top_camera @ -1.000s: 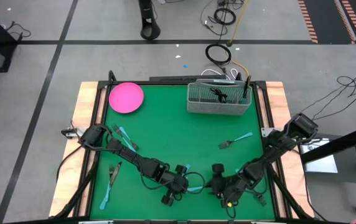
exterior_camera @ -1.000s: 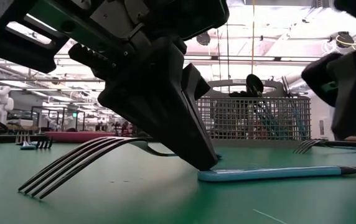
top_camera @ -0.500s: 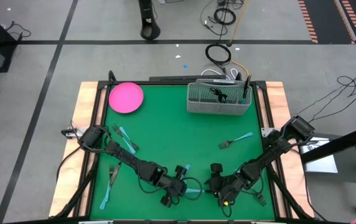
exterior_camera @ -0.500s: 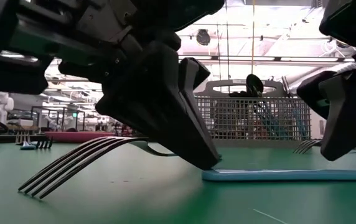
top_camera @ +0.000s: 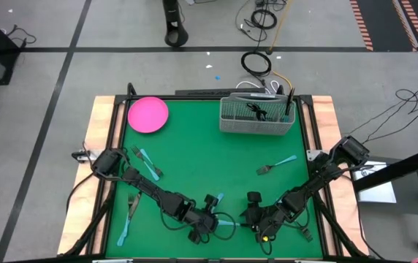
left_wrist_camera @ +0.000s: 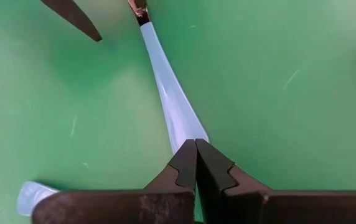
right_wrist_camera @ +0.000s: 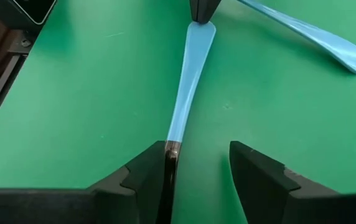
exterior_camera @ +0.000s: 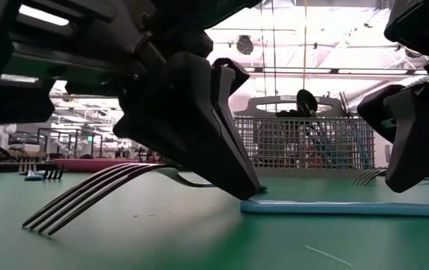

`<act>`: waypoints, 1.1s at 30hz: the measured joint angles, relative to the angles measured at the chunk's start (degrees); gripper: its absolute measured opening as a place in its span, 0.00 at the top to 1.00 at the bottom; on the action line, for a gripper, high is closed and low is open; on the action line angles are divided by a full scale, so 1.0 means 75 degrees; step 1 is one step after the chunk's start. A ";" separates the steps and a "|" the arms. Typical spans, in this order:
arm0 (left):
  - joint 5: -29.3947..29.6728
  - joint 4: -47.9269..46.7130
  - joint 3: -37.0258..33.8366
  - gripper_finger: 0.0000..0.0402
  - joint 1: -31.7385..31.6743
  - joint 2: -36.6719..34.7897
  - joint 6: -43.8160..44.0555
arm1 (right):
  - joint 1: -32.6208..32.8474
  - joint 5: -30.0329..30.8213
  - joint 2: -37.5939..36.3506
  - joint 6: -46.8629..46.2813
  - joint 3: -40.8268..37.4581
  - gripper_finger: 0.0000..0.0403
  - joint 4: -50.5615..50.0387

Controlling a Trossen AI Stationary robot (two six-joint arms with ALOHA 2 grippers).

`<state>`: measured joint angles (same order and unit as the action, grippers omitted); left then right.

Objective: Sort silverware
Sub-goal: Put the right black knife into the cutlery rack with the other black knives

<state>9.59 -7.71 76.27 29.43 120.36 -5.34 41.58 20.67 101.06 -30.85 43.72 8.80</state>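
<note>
left claw (left_wrist_camera: 196, 163) shifted, basket (top_camera: 258, 117) beyond

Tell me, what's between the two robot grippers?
One blue-handled utensil lies on the green mat. The right wrist view shows it spanning from the shut left gripper to the open right gripper.

Lighting's bright and even from above, with barely any shadows on the green mat (top_camera: 194, 161) in the high view. Low view is backlit: ceiling lights (exterior_camera: 38, 15) blow out, and the left gripper (exterior_camera: 248, 191) up close is nearly a black silhouette, soft-edged. The basket (exterior_camera: 304, 142) behind looks slightly hazy, maybe glare. Wrist views are flat-lit, with faint sheen on the blue handle (right_wrist_camera: 190, 74).
</note>
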 joint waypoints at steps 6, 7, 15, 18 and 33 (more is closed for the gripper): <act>0.0218 -0.0129 0.0058 1.00 0.0052 0.0000 0.0000 | 0.0000 0.0000 0.0000 -0.0004 0.0000 0.58 0.0000; 0.0229 -0.0125 0.0058 1.00 0.0058 0.0000 0.0000 | 0.0000 0.0000 0.0000 -0.0003 0.0000 0.58 0.0000; 0.0603 -0.0053 0.0084 1.00 0.0140 -0.0278 -0.0270 | 0.0000 0.0000 -0.0003 -0.0003 0.0000 0.58 0.0000; 0.0796 -0.0201 0.0096 1.00 0.0202 -0.0402 -0.0277 | 0.0000 0.0000 -0.0003 -0.0032 0.0000 0.58 -0.0003; 0.0305 -0.0263 -0.0009 1.00 0.0150 -0.0315 0.0136 | -0.0003 0.0023 -0.0006 -0.0023 0.0000 0.58 -0.0003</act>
<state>11.87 -9.68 76.20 30.56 117.99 -4.33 41.56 20.84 101.01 -31.02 43.72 8.78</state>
